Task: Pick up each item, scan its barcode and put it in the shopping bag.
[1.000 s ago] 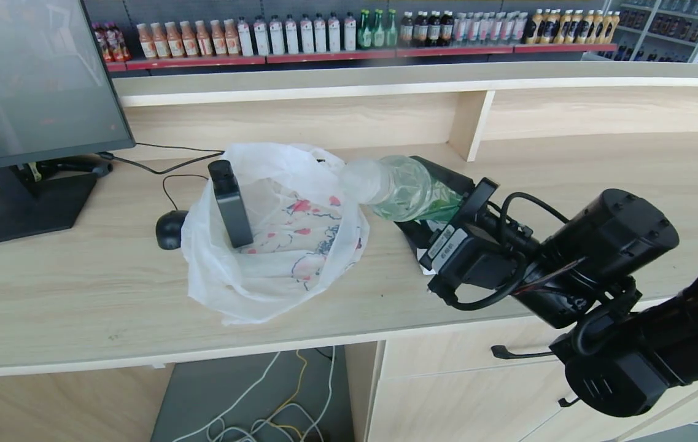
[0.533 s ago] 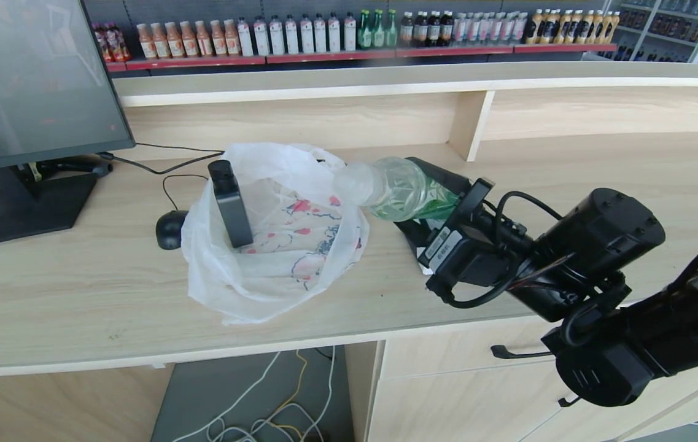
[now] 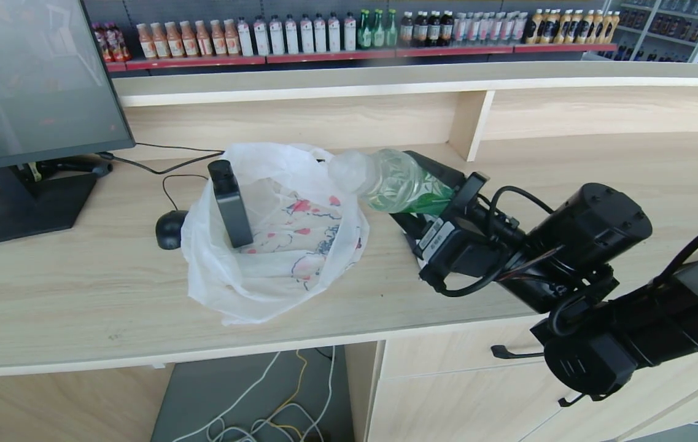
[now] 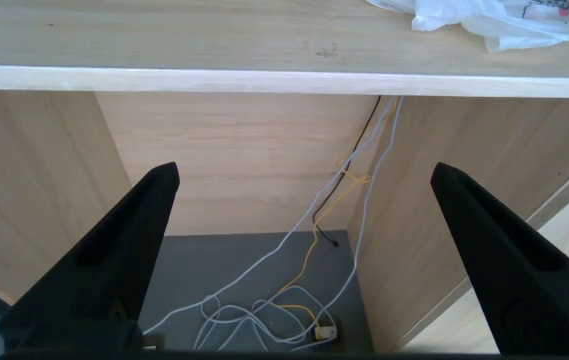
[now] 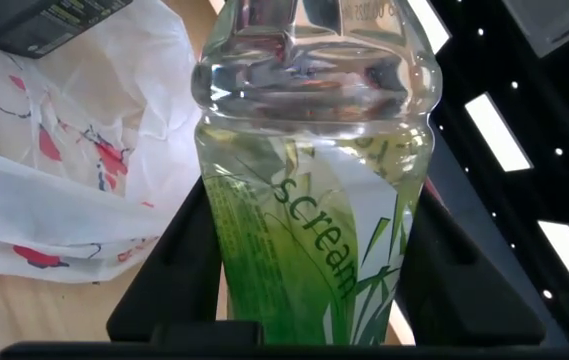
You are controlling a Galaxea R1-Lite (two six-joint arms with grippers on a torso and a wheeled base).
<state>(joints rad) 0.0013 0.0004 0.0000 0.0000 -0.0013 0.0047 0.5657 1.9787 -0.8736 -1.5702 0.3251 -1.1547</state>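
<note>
My right gripper (image 3: 447,205) is closed around the lower, green-labelled half of a clear bottle (image 3: 395,181), one finger on each side. The bottle is held tilted almost flat above the counter (image 3: 78,307), toward its back edge, with the cap end at the right rim of the shopping bag (image 3: 275,258). I cannot tell whether cap and plastic touch. Under the bottle the black flat shape is my right gripper's own finger.

The white bag sits mid-counter with its mouth open upward. A black box (image 3: 230,204) stands inside against its left side, and a band of bare wood runs between the bag and the front edge. A mouse (image 3: 170,229) lies just beside the bag's left side, and a monitor (image 3: 29,80) fills the back left corner. A raised ledge with an upright divider walls the back edge behind the bottle.

My left gripper (image 4: 304,172) is in front of the front edge with its fingers spread wide, holding nothing.
</note>
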